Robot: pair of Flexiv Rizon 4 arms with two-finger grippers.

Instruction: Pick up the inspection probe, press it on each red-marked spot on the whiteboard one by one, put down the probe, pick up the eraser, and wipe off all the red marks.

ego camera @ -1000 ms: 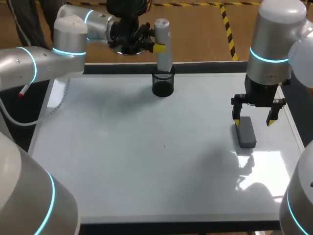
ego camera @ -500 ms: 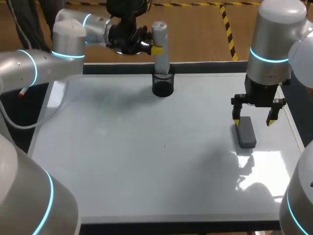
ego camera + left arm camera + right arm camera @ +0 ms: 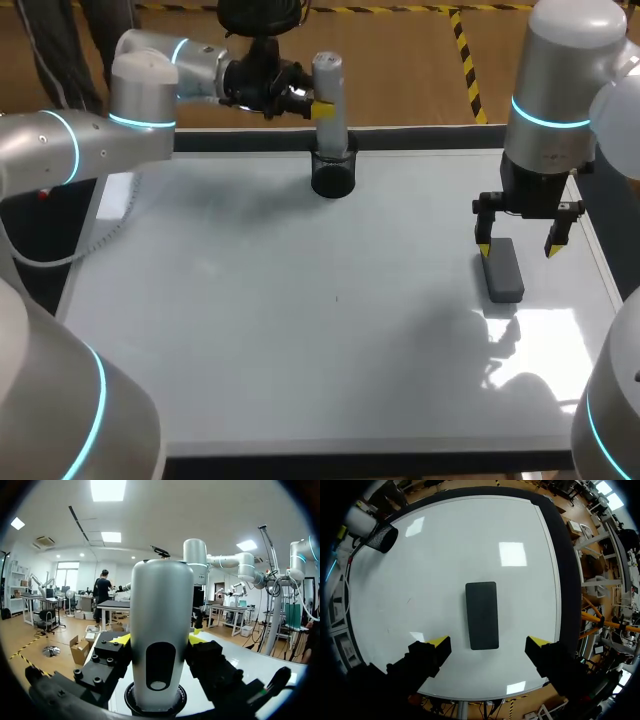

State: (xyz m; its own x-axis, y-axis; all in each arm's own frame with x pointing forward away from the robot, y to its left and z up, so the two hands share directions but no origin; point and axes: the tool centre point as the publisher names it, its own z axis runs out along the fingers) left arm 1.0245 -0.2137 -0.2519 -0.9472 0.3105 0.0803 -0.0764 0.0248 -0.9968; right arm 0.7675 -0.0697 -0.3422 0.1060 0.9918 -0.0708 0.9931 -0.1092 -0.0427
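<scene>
The silver inspection probe (image 3: 330,95) stands upright with its lower end in a black mesh cup (image 3: 333,177) at the whiteboard's far edge. My left gripper (image 3: 316,100) is shut on it from the side; in the left wrist view the probe (image 3: 161,630) fills the gap between the fingers (image 3: 116,650), above the cup's rim (image 3: 131,706). The dark grey eraser (image 3: 503,270) lies flat near the right edge. My right gripper (image 3: 518,248) hangs open just above it, and the eraser (image 3: 482,611) lies ahead of the two yellow tips of that gripper (image 3: 488,641). No red marks show on the whiteboard (image 3: 300,350).
A tiny dark speck (image 3: 336,297) sits near the board's middle. A pale cable (image 3: 118,215) runs along the left edge. A dark frame (image 3: 420,138) borders the far side. The cup (image 3: 382,538) shows far off in the right wrist view.
My left arm has brought the probe slightly down and to the left, deeper into the cup. The right arm and the eraser have stayed put.
</scene>
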